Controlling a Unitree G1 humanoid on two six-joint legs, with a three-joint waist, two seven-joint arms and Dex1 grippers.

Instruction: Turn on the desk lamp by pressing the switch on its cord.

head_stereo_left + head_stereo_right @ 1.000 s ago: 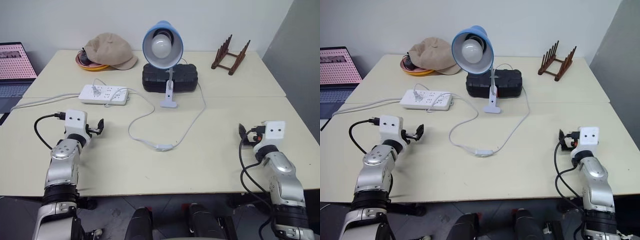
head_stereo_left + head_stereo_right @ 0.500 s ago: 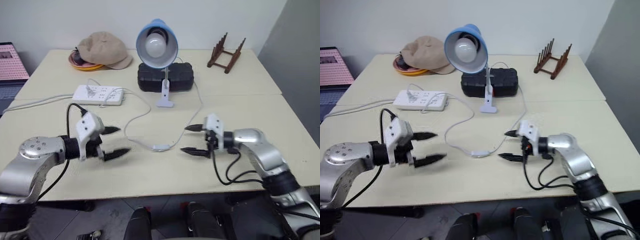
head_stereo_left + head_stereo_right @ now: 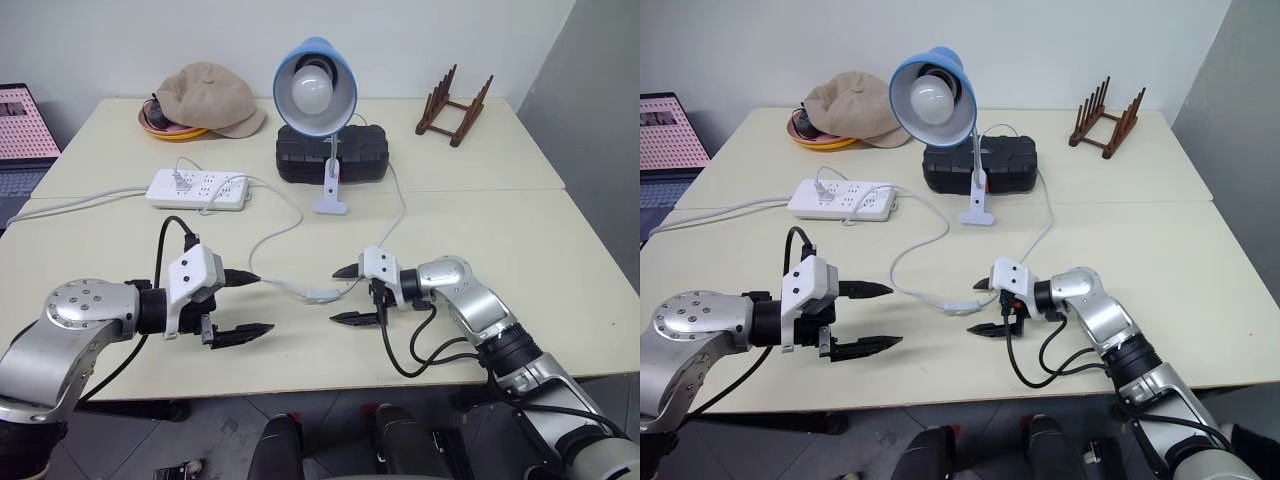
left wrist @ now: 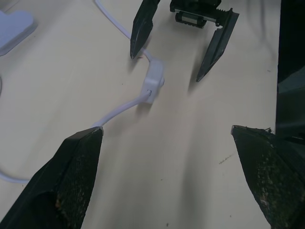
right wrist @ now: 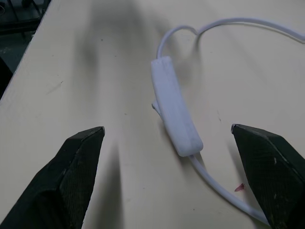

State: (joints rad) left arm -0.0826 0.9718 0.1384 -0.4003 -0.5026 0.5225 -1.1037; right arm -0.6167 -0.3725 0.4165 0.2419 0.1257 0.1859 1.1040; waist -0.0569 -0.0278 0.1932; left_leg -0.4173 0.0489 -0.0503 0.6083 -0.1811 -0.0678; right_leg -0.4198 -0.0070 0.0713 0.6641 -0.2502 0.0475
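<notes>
Left gripper (image 3: pixel 245 303) hovers low over the table (image 3: pixel 500 230), jaws spread wide, empty. The switch (image 3: pixel 320 295) lies flat between both grippers. Right gripper (image 3: pixel 345 295) faces it, jaws apart, nothing gripped. The desk lamp (image 3: pixel 316 88) stands behind.

A white multi-socket power strip (image 3: pixel 198 188) lies on the cream tabletop (image 3: pixel 500 230) beyond the left pincer (image 3: pixel 262 302), well apart from it, and its grey-white cable (image 3: pixel 80 203) trails off to that pincer's outer side. Farther back sit a beige cloth cap (image 3: pixel 215 98) resting on an orange dish (image 3: pixel 160 128), and an open laptop with a pink screen (image 3: pixel 25 125) at the far left. Beyond the right pincer (image 3: pixel 335 295) stands a black rectangular case (image 3: pixel 365 157). A brown wooden slatted rack (image 3: pixel 455 95) stands farther back on that pincer's outer side.
</notes>
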